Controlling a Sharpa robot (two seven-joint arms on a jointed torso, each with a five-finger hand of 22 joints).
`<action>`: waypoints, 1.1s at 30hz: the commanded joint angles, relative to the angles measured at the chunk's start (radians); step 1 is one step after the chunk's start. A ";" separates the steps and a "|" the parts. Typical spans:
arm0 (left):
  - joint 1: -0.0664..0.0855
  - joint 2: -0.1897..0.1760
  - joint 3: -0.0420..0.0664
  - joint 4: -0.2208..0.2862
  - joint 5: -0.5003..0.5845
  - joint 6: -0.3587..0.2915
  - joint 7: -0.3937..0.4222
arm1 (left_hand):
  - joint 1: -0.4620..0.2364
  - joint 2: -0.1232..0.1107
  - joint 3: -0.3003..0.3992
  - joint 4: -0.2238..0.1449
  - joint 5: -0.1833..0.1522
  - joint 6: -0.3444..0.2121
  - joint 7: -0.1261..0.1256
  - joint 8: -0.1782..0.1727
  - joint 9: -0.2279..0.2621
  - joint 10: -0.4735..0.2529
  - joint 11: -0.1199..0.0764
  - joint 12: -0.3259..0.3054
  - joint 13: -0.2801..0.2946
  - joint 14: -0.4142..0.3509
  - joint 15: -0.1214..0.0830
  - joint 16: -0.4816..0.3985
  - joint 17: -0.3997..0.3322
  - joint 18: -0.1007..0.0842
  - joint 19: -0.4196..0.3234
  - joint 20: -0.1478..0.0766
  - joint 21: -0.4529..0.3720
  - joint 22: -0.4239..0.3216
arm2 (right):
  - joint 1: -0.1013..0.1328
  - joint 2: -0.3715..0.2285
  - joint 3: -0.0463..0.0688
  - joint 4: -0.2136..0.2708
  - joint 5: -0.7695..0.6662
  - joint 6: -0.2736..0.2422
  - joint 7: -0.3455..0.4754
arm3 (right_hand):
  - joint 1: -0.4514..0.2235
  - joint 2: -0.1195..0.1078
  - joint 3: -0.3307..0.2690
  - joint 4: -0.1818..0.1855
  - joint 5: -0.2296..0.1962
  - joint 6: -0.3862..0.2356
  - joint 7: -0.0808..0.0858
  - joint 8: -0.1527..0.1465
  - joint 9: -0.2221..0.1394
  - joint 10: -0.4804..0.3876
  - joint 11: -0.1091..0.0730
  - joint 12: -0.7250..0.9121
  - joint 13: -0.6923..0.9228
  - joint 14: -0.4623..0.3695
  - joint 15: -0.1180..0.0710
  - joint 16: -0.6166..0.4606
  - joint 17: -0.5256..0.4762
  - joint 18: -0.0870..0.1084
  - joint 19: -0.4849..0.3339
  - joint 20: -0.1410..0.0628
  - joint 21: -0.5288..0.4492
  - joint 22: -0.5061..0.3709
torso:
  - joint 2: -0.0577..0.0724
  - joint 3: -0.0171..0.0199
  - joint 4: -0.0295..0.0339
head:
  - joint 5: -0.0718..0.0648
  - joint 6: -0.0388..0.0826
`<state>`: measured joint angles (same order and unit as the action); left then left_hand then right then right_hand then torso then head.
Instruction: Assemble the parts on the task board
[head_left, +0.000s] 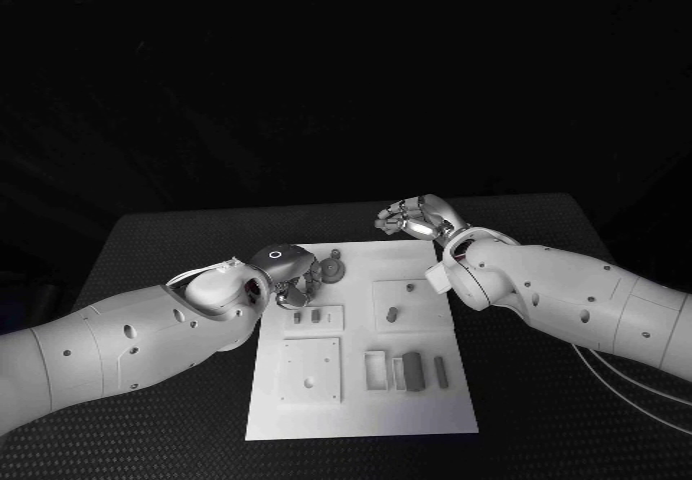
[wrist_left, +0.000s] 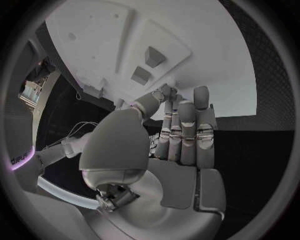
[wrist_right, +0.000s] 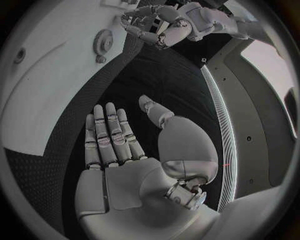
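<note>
A: Biggest first. Black table (head_left: 159, 400), white task board (head_left: 361, 415) mid-table, lengthwise away from the robot. Raised white blocks on it, small grey parts (head_left: 414, 368) standing in the near-right tray, a few more in the two blocks further up.

B: Arms?

A: Left hand (head_left: 296, 275) over the board's far left corner, right beside the gear-like part (head_left: 330, 268) there. Looks like it's lined up to work that corner, my guess. Right hand (head_left: 415, 217) sits just past the board's far edge, over table, probably parked out of the way.

B: Hand states?

A: Left wrist view: left hand's fingers (wrist_left: 186, 131) curled, close together, thumb across, nothing in it. Right wrist view: right hand's fingers (wrist_right: 109, 135) flat and extended, palm empty.

B: Anything one view adds?

A: Head view hides the left palm behind the wrist; the wrist view shows it empty, with two parts (wrist_left: 147, 65) on the board beyond the fingertips. Right wrist view catches the gear (wrist_right: 103, 41) and the left hand (wrist_right: 156, 22) from across.
</note>
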<state>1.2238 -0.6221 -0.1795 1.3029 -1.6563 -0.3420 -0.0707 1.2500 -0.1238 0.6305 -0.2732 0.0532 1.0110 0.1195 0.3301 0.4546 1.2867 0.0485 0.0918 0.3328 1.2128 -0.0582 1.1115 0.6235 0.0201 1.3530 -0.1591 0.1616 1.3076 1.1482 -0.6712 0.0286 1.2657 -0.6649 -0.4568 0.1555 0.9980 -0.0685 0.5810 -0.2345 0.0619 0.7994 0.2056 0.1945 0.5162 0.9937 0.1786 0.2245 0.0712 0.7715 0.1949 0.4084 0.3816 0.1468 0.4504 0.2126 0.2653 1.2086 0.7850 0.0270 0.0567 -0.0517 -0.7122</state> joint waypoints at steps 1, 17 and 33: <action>-0.004 0.002 -0.004 -0.002 -0.007 0.031 0.000 | 0.004 0.011 0.007 -0.002 0.003 0.008 0.002 0.005 0.001 0.006 -0.001 0.002 0.025 0.005 -0.005 0.003 0.002 0.044 0.005 0.000 0.003 0.018 | 0.000 0.000 0.000 0.002 -0.001 0.008 0.011 | 0.006 0.000 -0.007 -0.001 -0.004 -0.003 0.008 0.003 -0.002 0.006 -0.002 -0.005 -0.001 0.005 0.001 -0.007 -0.002 -0.007 0.008 0.002 -0.004 0.002 | 0.000 0.0005 0.0000 | -0.001 0.000; -0.004 -0.001 -0.004 0.003 -0.007 0.045 -0.003 | 0.004 0.011 0.006 -0.002 0.003 0.008 0.002 0.005 0.001 0.006 -0.001 0.002 0.026 0.005 -0.005 0.003 0.002 0.043 0.005 -0.001 0.003 0.018 | 0.000 0.000 0.000 0.000 -0.001 0.009 0.011 | 0.006 0.000 -0.007 0.000 -0.004 -0.003 0.008 0.003 -0.003 0.007 -0.002 -0.006 -0.002 0.006 0.001 -0.008 -0.002 -0.007 0.008 0.002 -0.005 0.003 | 0.000 0.0003 0.0001 | 0.002 -0.001; -0.006 0.002 -0.004 -0.004 -0.007 0.048 -0.001 | 0.003 0.013 0.006 -0.002 0.002 0.010 0.001 0.006 0.001 0.008 -0.001 0.002 0.027 0.006 -0.006 0.004 0.003 0.043 0.006 -0.001 0.002 0.018 | 0.000 0.000 0.000 0.001 -0.001 0.009 0.011 | 0.005 0.001 -0.008 0.001 -0.004 -0.003 0.008 0.004 -0.004 0.008 -0.002 -0.008 -0.002 0.006 0.001 -0.008 -0.002 -0.006 0.009 0.003 -0.006 0.003 | 0.000 0.0004 -0.0001 | 0.000 -0.002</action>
<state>1.2220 -0.6211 -0.1806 1.3017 -1.6574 -0.3218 -0.0732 1.2541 -0.1196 0.6313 -0.2781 0.0490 1.0146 0.1230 0.3301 0.4546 1.2861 0.0483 0.0880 0.3328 1.2153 -0.0605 1.1115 0.6260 0.0200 1.3529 -0.1588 0.1616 1.3076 1.1480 -0.6712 0.0285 1.2648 -0.6649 -0.4567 0.1556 0.9980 -0.0685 0.5781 -0.2315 0.0619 0.7993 0.2055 0.1945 0.5134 0.9937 0.1786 0.2206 0.0705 0.7714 0.1949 0.4045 0.3809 0.1467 0.4541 0.2162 0.2653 1.2104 0.7849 0.0272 0.0566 -0.0516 -0.7145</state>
